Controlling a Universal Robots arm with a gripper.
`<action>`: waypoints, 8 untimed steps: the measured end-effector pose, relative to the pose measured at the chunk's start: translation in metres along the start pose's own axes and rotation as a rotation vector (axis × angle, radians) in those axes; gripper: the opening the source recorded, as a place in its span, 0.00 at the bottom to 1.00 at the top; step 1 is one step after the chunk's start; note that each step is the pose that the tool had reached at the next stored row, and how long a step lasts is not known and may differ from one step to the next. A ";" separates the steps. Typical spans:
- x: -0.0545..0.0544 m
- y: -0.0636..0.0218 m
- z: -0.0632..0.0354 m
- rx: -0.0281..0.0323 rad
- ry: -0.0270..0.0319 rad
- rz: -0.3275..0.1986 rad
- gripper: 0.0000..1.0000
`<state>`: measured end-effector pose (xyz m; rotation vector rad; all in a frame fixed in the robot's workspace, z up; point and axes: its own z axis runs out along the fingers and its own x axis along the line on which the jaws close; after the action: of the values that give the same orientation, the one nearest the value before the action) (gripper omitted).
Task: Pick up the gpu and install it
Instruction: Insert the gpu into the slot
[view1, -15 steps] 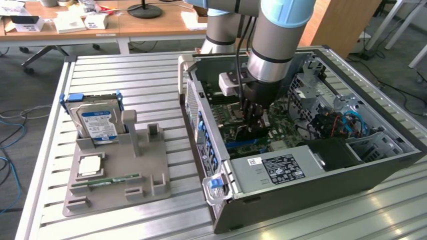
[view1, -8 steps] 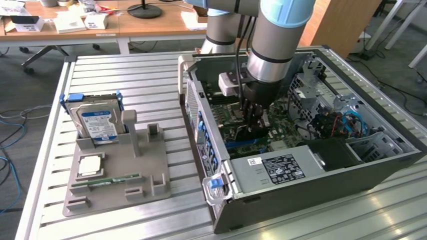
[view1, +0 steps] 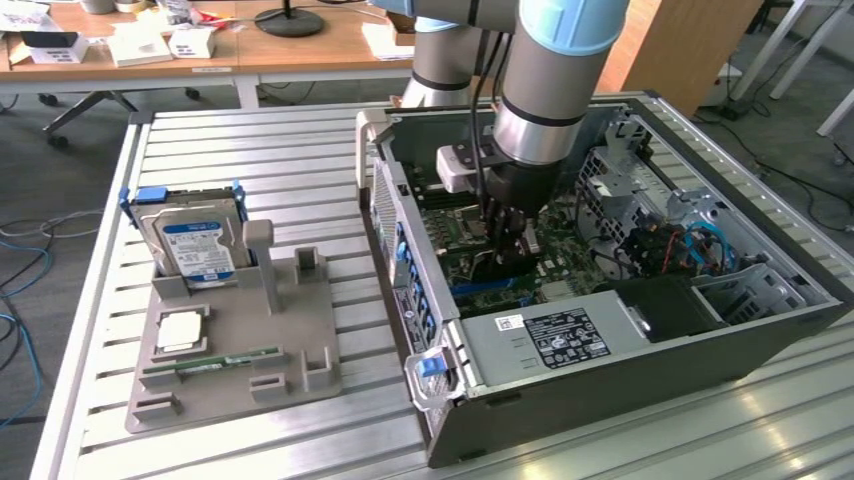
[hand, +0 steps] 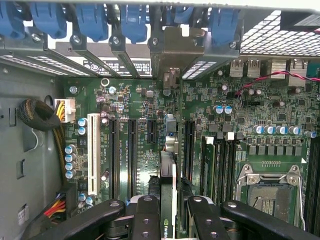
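The pincer (hand: 167, 222) is closed on the gpu (hand: 168, 172), which stands edge-on between its fingers and reaches down from them towards the motherboard (hand: 135, 135) slots inside the open computer case (view1: 627, 395). The card looks light, stiff and fragile, and is best gripped by its flat faces near the top edge, clear of the fan.

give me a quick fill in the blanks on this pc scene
1. The claw holds the ___ edge-on over the motherboard slots.
2. The claw is inside the open computer ___.
3. In the gray holder outside, the blue-labelled ___ stands upright.
Missing: gpu; case; hard drive.
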<state>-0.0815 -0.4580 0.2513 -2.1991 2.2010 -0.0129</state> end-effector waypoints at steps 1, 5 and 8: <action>0.000 0.0001 0.0000 0.0000 -0.0001 0.000 0.26; 0.000 0.0005 0.0000 -0.0001 0.0000 0.000 0.26; 0.000 0.0005 0.0000 0.0000 0.0000 0.000 0.26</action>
<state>-0.0821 -0.4580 0.2513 -2.1990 2.2011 -0.0128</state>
